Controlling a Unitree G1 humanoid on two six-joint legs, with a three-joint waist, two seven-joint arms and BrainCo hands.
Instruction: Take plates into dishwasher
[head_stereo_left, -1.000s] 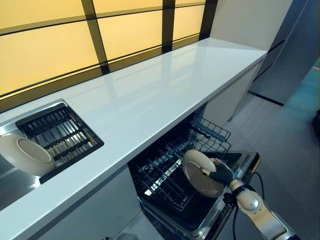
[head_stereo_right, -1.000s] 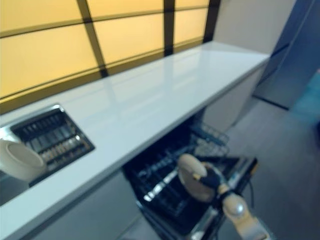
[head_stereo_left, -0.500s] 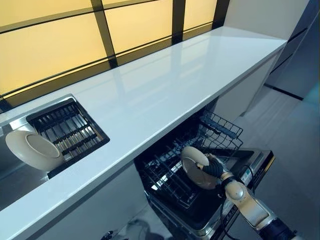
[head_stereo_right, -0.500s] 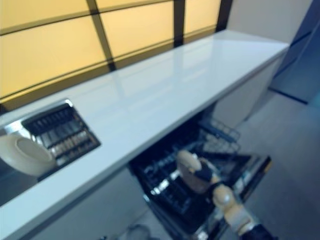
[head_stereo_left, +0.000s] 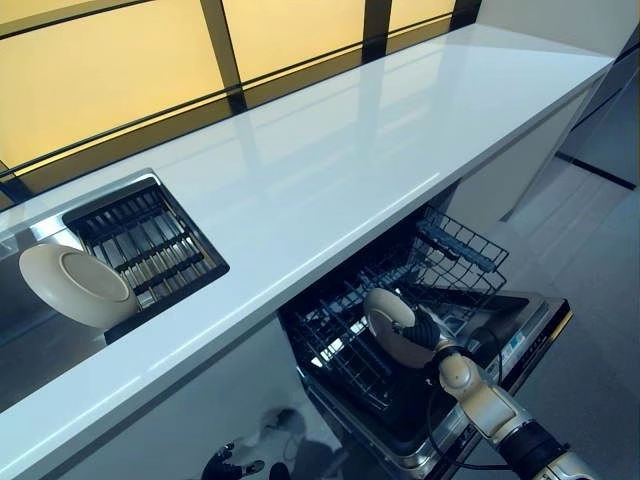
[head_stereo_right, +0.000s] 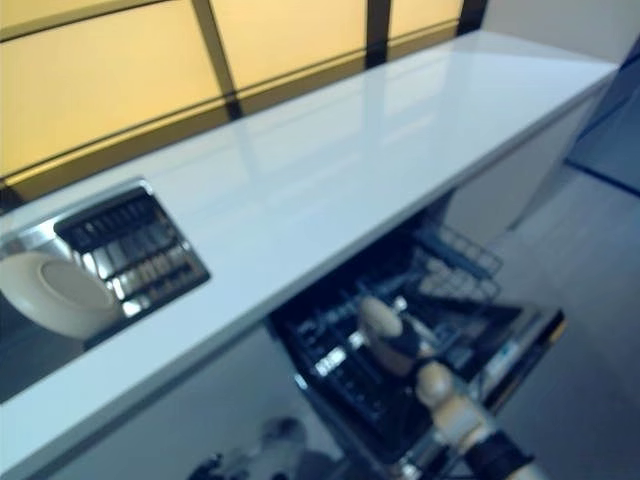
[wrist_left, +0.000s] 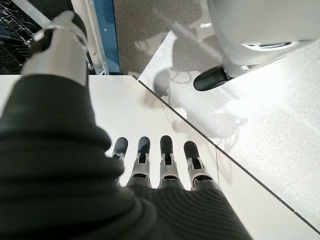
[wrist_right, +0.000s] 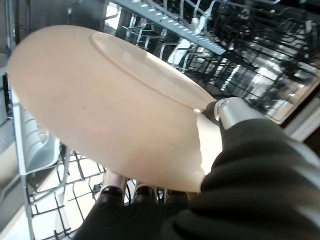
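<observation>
The right hand (head_stereo_left: 428, 333) pinches a cream plate (head_stereo_left: 388, 325) by its rim, thumb on one face and fingers behind, holding it on edge over the wire rack (head_stereo_left: 340, 345) of the open dishwasher (head_stereo_left: 520, 335). The rack is pulled out below the front edge of the long white surface (head_stereo_left: 330, 170), which runs bare toward the far wall. A second plate (head_stereo_left: 75, 285) leans by the dark drainer (head_stereo_left: 145, 245) in the sink. The left hand (wrist_left: 160, 165) hangs with fingers straight above pale floor (wrist_left: 260, 125). Grey floor lies open right of the door.
</observation>
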